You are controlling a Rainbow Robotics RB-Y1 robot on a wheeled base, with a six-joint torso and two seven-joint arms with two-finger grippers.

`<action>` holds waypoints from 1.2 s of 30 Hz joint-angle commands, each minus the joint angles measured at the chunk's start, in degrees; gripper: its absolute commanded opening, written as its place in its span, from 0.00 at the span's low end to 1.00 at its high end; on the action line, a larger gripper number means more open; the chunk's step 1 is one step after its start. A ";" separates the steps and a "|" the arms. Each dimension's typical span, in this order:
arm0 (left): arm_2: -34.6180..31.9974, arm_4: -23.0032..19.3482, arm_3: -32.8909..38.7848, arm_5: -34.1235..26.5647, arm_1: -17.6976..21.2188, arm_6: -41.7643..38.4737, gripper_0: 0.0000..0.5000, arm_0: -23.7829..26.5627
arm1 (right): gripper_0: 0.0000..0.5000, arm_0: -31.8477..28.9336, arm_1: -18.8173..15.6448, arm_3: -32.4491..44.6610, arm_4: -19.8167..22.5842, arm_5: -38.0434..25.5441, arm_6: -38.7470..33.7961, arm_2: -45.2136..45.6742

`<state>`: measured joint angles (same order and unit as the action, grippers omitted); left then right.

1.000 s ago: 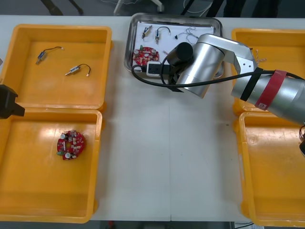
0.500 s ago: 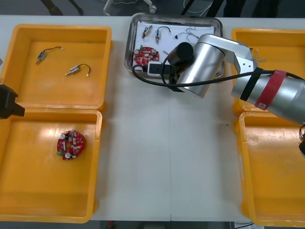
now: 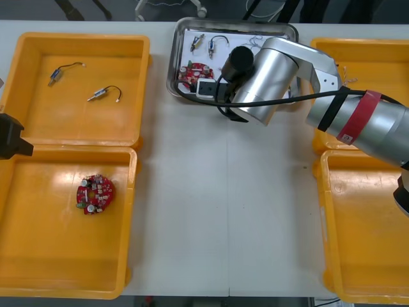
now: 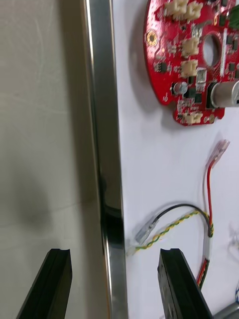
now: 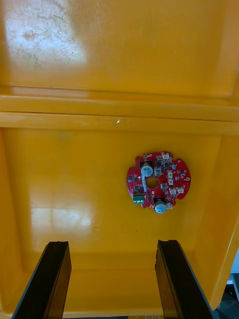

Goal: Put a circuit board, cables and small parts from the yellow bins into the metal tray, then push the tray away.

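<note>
Front view: the right arm reaches across the table to the tray [image 3: 238,24], which sits at 12 o'clock between the yellow bins [image 3: 137,96].
Right claw [image 4: 114,259]: wide open and holding nothing, it stands astride the tray's 6 o'clock rim.
Fingers: one is over the bare table [image 4: 45,149], the other over the tray's white floor.
Key relation: the rim runs from 3 to 9 o'clock between the two fingers, so a shove toward 12 o'clock would go square across it.
Bearing finger: the one on the table side looks to have pressed the rim's outer face.
Tray load: a red board [image 4: 194,65] lies ahead of the inner finger, a red and yellow cable [image 4: 209,199] is close by it, and more cables and small parts [image 3: 208,43] lie at the 12 o'clock end.
Stage: loading looks done, and so does the push.
Nearer arm: the right, by far.
Left claw [image 5: 113,244]: wide open and empty, it is parked at 9 o'clock over a bin holding a spare board [image 5: 157,182].
</note>
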<state>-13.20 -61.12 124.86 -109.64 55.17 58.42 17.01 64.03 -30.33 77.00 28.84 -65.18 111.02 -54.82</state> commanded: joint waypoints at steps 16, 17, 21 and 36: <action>-1.83 -0.40 1.53 -0.36 2.48 4.42 1.00 -0.93 | 1.00 -5.32 -2.72 26.80 4.82 -33.70 -7.13 18.34; -1.83 -0.40 1.53 -0.36 2.48 4.42 1.00 -0.93 | 1.00 -5.84 -2.98 27.77 4.82 -34.49 -7.66 18.87; -1.83 -0.40 1.53 -0.36 2.48 4.42 1.00 -0.93 | 1.00 -8.74 -5.53 34.27 5.53 -40.82 -11.00 21.68; -1.83 -0.40 1.53 -0.36 2.48 4.42 1.00 -0.93 | 1.00 -18.50 -10.72 44.99 16.25 -44.82 -18.29 43.22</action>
<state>-13.21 -61.12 124.93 -109.64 55.17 58.42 17.00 47.47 -38.20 119.82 43.39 -109.77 94.89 -15.92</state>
